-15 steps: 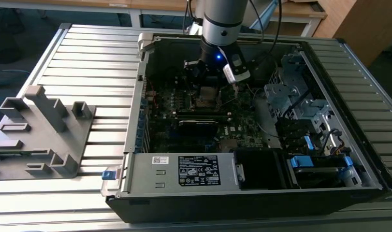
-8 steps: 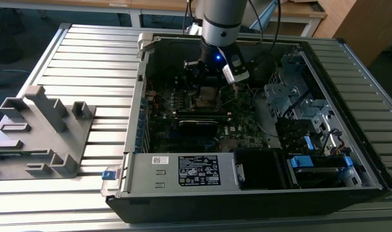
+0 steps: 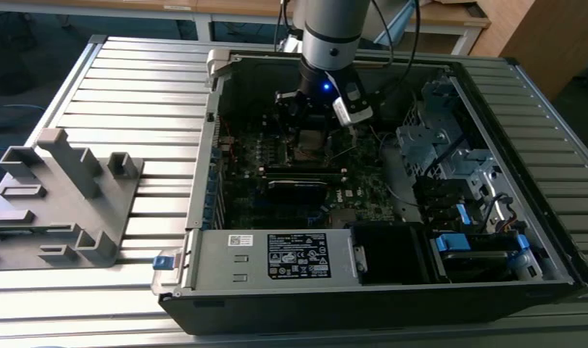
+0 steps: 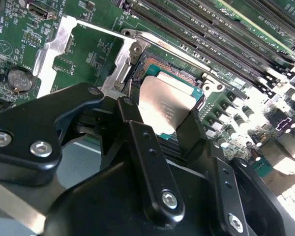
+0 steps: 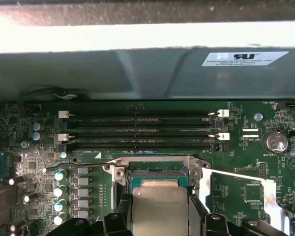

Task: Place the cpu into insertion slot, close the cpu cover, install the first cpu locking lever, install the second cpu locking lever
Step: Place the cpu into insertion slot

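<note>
The two black fingers [image 4: 189, 135] are closed part way and pinch one cpu [image 4: 167, 103] between them, one finger on each of two opposite sides. In the first wrist view the cpu [image 5: 160, 209] is right at the slot [image 5: 160, 172] and covers most of it. A strip of the slot peeks out past its far edge. I cannot tell if the cpu is down in the slot or just above it.

The cpu is flat and square, so no side is longer than the others. Its dull shiny top faces up, away from the slot. Its edges line up with the edges of the slot.

There is one slot, with a thin silver rim, on the green board. There is one cover [image 4: 51, 49], a thin silver frame with a big square window. It is swung open and sits just beside the slot, and the green board shows through its window. In the first wrist view the cover [image 5: 270, 196] is on the same side of the slot as one round silver battery [image 5: 275, 141].

In the exterior view one arm [image 3: 328, 43] reaches down into one open computer case [image 3: 468, 72] and ends right over the slot. The case lies on a ribbed desk [image 3: 129, 94]. One grey box with a white label [image 3: 274, 254] sits in the case, well apart from the slot. One grey holder [image 3: 52, 203] stands on the desk outside the case.
</note>
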